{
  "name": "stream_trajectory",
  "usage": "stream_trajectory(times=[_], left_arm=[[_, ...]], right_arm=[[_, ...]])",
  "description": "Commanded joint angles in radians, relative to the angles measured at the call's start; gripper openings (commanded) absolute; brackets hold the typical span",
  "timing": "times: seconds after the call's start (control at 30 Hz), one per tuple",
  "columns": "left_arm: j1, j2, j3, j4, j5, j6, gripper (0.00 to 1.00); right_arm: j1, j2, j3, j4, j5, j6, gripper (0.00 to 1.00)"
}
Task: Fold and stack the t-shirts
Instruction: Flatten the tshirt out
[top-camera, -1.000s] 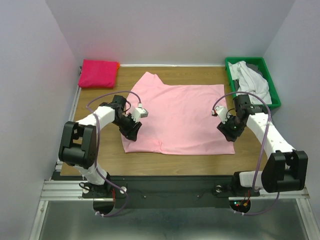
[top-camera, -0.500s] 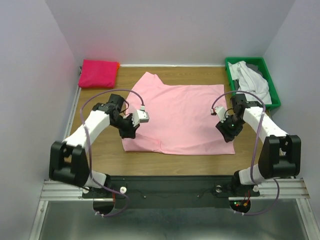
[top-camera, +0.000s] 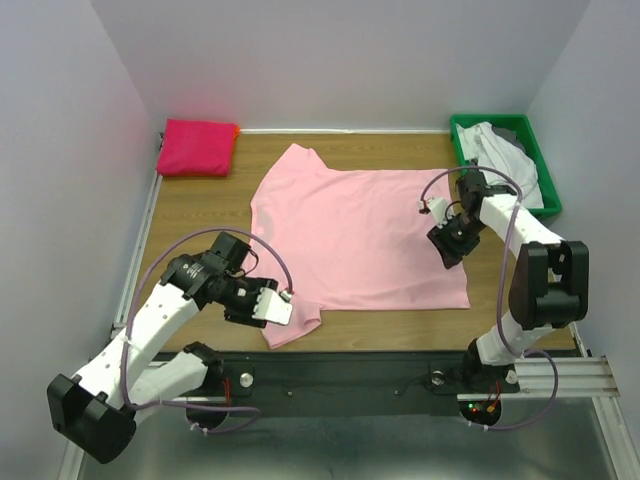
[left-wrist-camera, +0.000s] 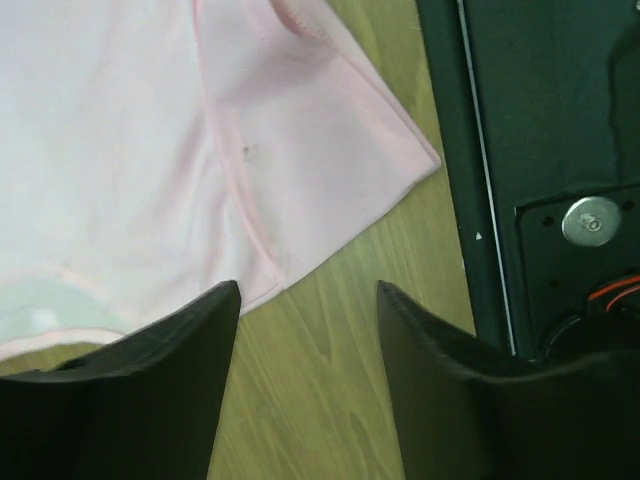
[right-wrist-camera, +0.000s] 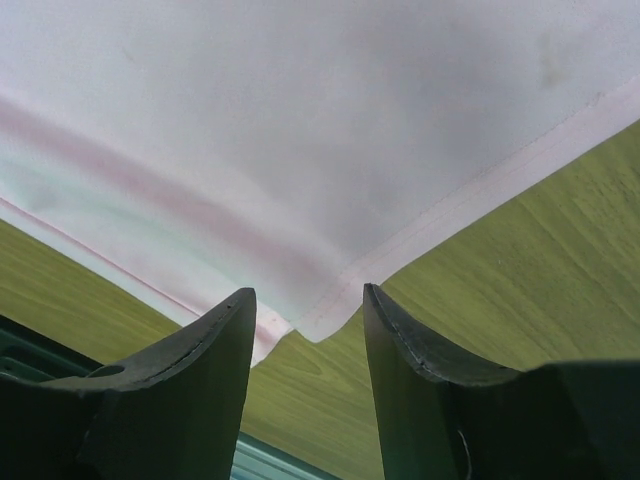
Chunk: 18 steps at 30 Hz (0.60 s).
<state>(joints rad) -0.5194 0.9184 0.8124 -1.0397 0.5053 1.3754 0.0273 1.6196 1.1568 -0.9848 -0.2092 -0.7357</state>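
Note:
A light pink t-shirt (top-camera: 360, 230) lies spread flat across the middle of the wooden table. Its front left part sticks out toward the near edge. My left gripper (top-camera: 258, 306) hovers open just left of that part. In the left wrist view the left gripper (left-wrist-camera: 308, 290) has only bare wood between its fingers, with the pink hem (left-wrist-camera: 300, 180) just beyond them. My right gripper (top-camera: 447, 243) is open at the shirt's right edge. In the right wrist view, a corner of the pink cloth (right-wrist-camera: 320, 200) lies below the right gripper (right-wrist-camera: 308, 292), ungripped. A folded magenta t-shirt (top-camera: 197, 147) sits back left.
A green bin (top-camera: 456, 140) at the back right holds white t-shirt cloth (top-camera: 492, 150) and some grey cloth (top-camera: 525, 175). The black frame (left-wrist-camera: 540, 150) runs along the table's near edge, close to the left gripper. White walls enclose the table on three sides.
The left arm has swung from the shirt's left edge to the near left corner; the shirt's front left part now lies pulled out. The right gripper shifted slightly farther back.

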Motion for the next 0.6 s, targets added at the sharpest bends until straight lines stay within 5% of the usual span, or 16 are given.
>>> stream_trajectory(times=[0.0,0.2,0.33,0.57], left_arm=[[0.001,0.085,0.073,0.113,-0.040,-0.119,0.53],[0.126,0.312,0.100,0.372,0.010,-0.384,0.31],[0.248,0.480,0.154,0.553,0.029,-0.570,0.24],[0.304,0.717,0.201,0.675,-0.085,-0.690,0.20]], right_arm=[[-0.006,0.037,0.053,0.043,-0.025,0.053,0.52],[-0.006,0.123,0.057,0.122,-0.030,0.130,0.47],[-0.006,0.221,0.061,0.192,0.004,0.174,0.42],[-0.001,0.419,0.239,0.258,-0.021,0.269,0.42]])
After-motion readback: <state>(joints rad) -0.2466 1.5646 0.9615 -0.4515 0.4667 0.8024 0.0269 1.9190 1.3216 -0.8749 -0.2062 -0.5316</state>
